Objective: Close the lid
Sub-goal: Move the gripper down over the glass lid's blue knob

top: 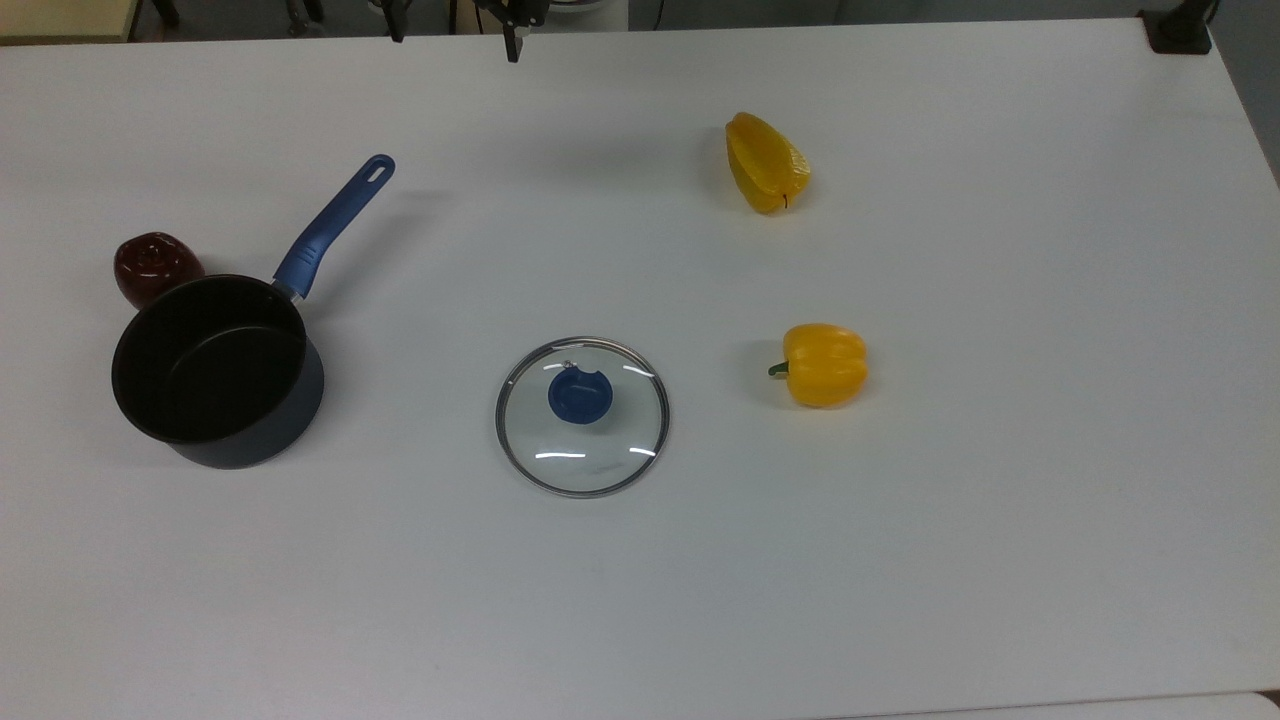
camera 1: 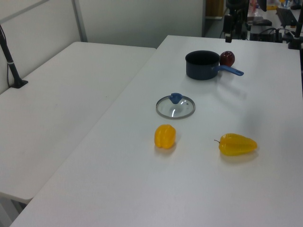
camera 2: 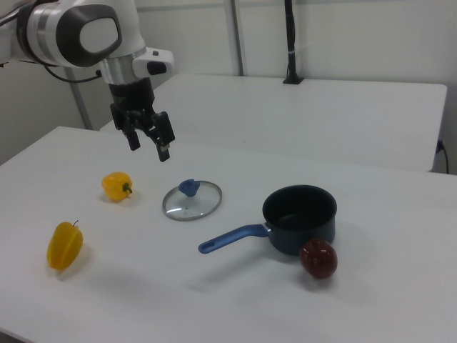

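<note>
The lid (top: 583, 417) lies flat on the table (top: 900, 560), knob (top: 580, 395) up, between the saucepan (top: 215, 372) and the nearer yellow pepper (top: 824, 364). The gripper (camera 2: 148, 139) hangs above the table, well away from the lid, fingers spread and empty. Move across to over the lid, descend vertically, centre both fingers on the knob, then clamp.

Two white tables (camera 2: 314, 107) stand before pale partition walls (camera 1: 137, 19).

We see our arm (camera 2: 78, 32) reaching in from the right view's upper left, its white and grey wrist bent downward. Below it hangs the black gripper (camera 2: 148, 144), pointing down and tilted slightly, both fingers (camera 2: 163, 150) spread apart with nothing between them, held up in the air.
</note>
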### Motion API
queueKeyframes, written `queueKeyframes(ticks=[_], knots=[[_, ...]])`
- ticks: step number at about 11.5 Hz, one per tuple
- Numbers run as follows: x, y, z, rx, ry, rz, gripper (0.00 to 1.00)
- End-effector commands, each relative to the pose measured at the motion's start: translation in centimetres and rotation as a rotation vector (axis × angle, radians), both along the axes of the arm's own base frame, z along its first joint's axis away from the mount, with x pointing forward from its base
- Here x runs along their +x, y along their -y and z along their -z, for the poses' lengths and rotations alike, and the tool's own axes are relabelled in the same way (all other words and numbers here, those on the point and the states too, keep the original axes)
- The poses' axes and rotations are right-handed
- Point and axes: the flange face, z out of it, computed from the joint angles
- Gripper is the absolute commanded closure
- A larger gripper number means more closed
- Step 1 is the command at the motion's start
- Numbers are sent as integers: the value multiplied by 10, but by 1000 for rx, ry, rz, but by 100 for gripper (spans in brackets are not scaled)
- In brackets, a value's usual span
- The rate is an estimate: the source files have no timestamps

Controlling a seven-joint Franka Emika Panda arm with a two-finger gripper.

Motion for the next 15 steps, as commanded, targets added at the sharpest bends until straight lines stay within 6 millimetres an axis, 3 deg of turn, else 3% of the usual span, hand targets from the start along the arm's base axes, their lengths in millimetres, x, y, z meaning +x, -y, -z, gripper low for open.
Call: queueKeyframes(ticks=[1,7,11,15], knots=[[-7,-2,1,-7,-5,-26,0],[5,-9,14,-6,14,-31,0],[41,-41,58,5,71,-44,0],[77,-76,117,21,123,-18,0]])
